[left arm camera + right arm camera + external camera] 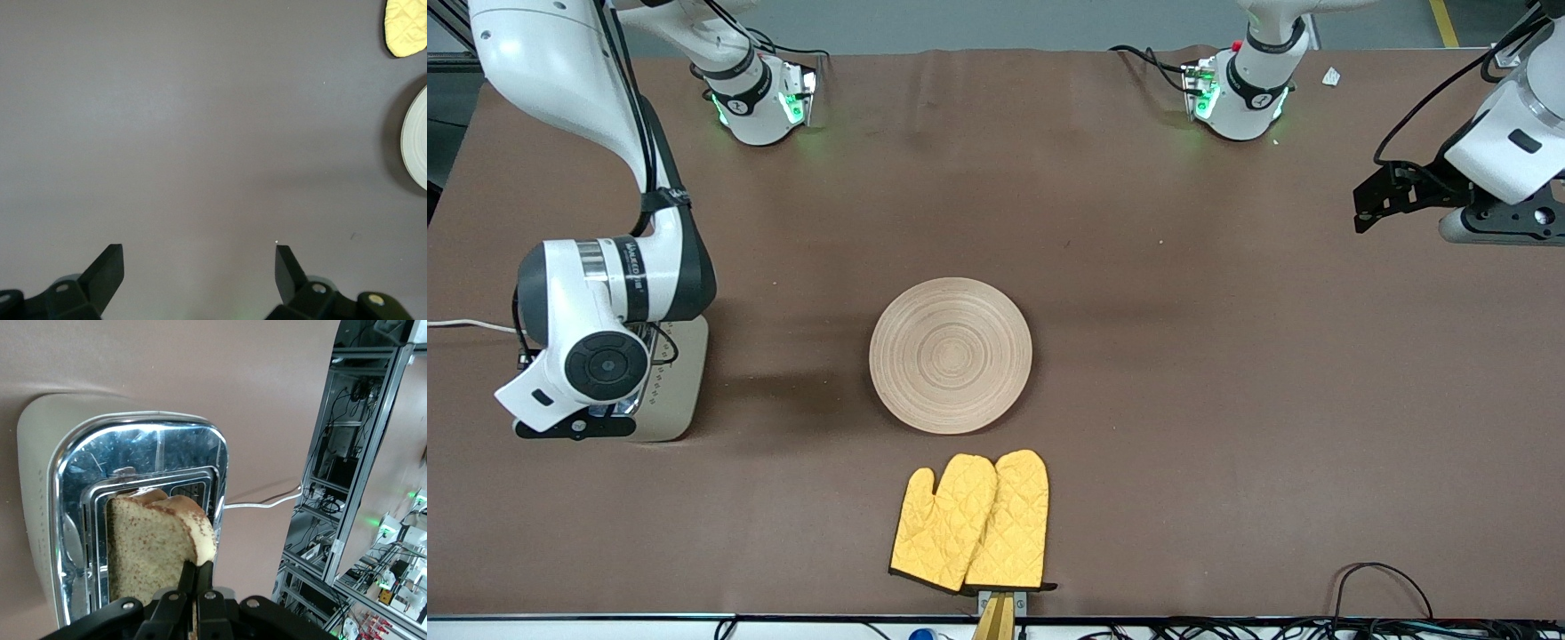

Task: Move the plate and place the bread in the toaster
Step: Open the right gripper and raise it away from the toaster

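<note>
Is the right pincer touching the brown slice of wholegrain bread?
Touching. The right wrist view shows the right pincer shut on the brown wholegrain bread slice, its fingers pinching the crust over the chrome-topped cream toaster.

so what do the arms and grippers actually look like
Both arms have glossy white shells with black bands at the joints and black cables along them. The right arm has a round dark grey cap on its wrist joint. Both bases glow green. The left gripper has matte black, wedge-shaped fingers on black mounts with silver screws; the right gripper has slim black fingers, screws too.
</note>
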